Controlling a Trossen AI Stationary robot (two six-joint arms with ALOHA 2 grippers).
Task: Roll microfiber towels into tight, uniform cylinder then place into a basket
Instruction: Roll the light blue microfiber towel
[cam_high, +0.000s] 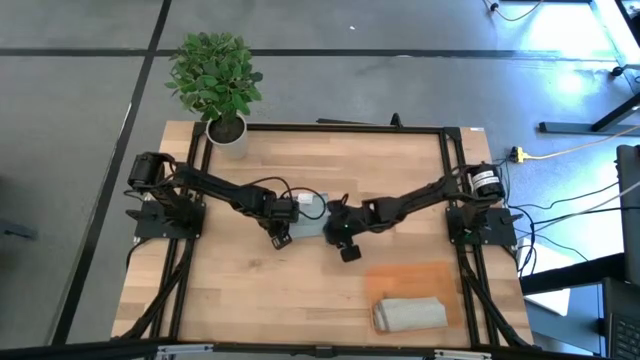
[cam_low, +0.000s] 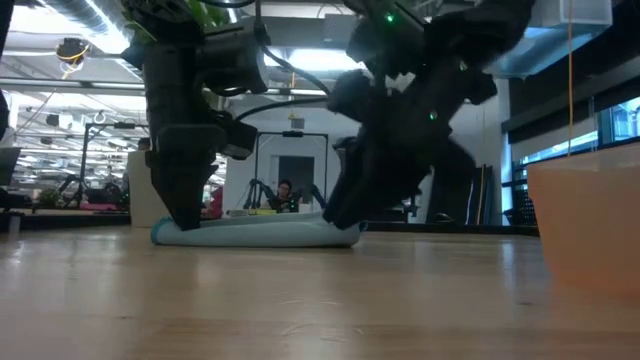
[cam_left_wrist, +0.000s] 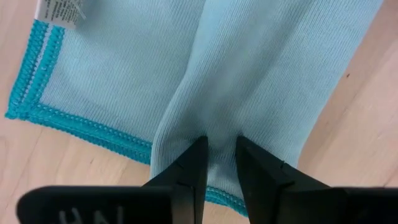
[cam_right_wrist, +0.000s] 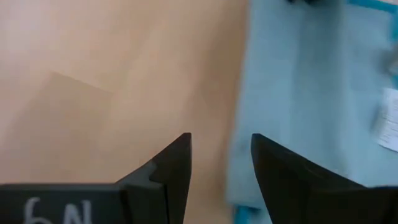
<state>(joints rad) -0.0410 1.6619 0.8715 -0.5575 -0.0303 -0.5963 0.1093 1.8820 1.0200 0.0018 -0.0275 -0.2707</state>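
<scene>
The pale blue-grey towel (cam_high: 312, 215) lies on the table's middle, partly folded; it also shows in the low view (cam_low: 255, 232). My left gripper (cam_high: 281, 232) is down at its left end, shut on a raised fold (cam_left_wrist: 217, 124). My right gripper (cam_high: 345, 240) is open at the towel's right end (cam_right_wrist: 298, 106), one finger over the towel's edge and the other over bare wood. The grey-beige towel (cam_high: 410, 313) lies rolled up on the orange-brown basket (cam_high: 415, 278) at the near right. My left gripper pinches a raised fold of the blue towel (cam_left_wrist: 219, 138) between its two fingers, close to the teal-stitched hem (cam_left_wrist: 93, 127). The fingers point down from above. The rest of the towel lies flat on the table. Whether my right gripper touches the towel, I cannot tell.
A white plant pot (cam_high: 228, 130) with a green plant stands at the table's far left corner. The basket shows large at the right of the low view (cam_low: 590, 220). Bare wood lies along the near left of the table (cam_high: 250, 300).
</scene>
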